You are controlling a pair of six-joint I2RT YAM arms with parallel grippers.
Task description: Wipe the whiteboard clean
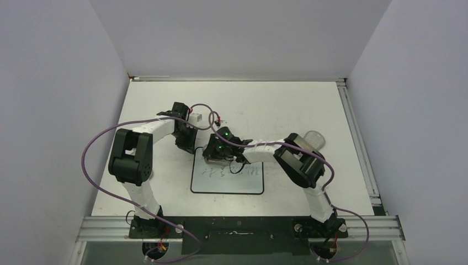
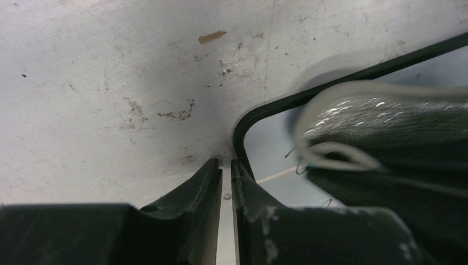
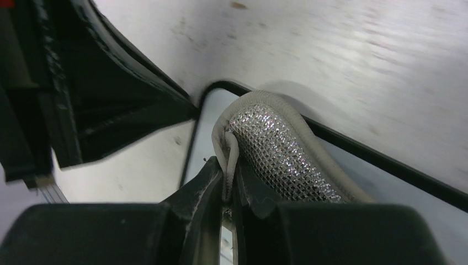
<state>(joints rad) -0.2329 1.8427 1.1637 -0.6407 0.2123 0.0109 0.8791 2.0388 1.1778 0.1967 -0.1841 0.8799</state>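
The whiteboard [image 1: 227,182] lies flat in the middle of the table, with dark scribbles [image 1: 230,171] across its upper half. My right gripper [image 1: 214,156] hovers over its top left part, shut on the folded grey rim of a silvery mesh eraser pad [image 3: 276,149]. The pad rests on the whiteboard [image 3: 205,130] just inside the black-rimmed corner. My left gripper [image 2: 226,163] stands low at that same corner of the whiteboard [image 2: 269,148], its jaws closed to a thin slit with nothing between them. The pad [image 2: 386,118] appears blurred close by on its right.
A small white block [image 1: 196,117] is part of the left gripper. A clear round object [image 1: 315,137] lies behind the right arm. Metal rails [image 1: 353,138] run along the table's right side and grey walls close in three sides. The tabletop is scuffed, with a brown mark [image 2: 212,37].
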